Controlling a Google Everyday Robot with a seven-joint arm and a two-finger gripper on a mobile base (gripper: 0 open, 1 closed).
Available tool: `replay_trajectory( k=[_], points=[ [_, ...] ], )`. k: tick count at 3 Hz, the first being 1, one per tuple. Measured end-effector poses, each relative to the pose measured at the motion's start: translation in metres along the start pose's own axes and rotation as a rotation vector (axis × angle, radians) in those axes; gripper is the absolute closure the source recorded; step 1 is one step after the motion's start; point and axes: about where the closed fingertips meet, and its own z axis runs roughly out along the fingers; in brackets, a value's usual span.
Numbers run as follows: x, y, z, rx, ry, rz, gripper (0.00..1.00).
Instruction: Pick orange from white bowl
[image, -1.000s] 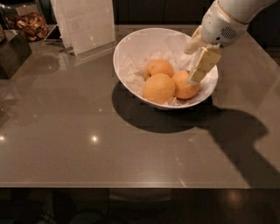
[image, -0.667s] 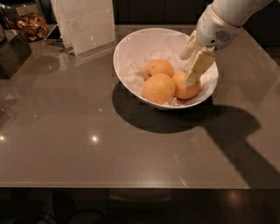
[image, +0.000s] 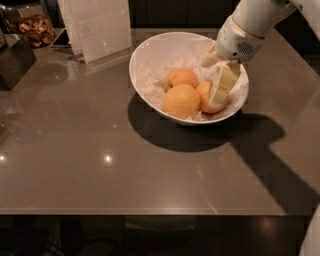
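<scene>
The white bowl (image: 150, 55) stands at the back middle of the table, lined with crumpled white paper, and holds three oranges. The orange (image: 204, 96), deeper in colour, lies at the bowl's right side. A larger paler orange (image: 181, 101) lies in front and a third one (image: 181, 77) lies behind it. My gripper (image: 211, 84) reaches into the bowl from the right, pointing down. It is open, with the near finger (image: 223, 86) in front of the orange's right side and the far finger (image: 209, 60) behind it. The near finger hides part of the orange.
A paper sign in a clear stand (image: 97, 25) stands behind the bowl on the left. A dark box (image: 15, 60) and a jar of snacks (image: 36, 27) are at the far left. The grey table (image: 100, 160) ends at a front edge near the bottom.
My gripper has moved a little left and lower into the bowl, so its fingers now sit around the right-hand orange. The oranges and bowl have not moved.
</scene>
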Motion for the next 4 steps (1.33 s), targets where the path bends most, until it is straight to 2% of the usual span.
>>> replay_trajectory(
  k=[4],
  points=[
    [0.014,-0.009,0.025,-0.058,0.009,0.037,0.13]
  ],
)
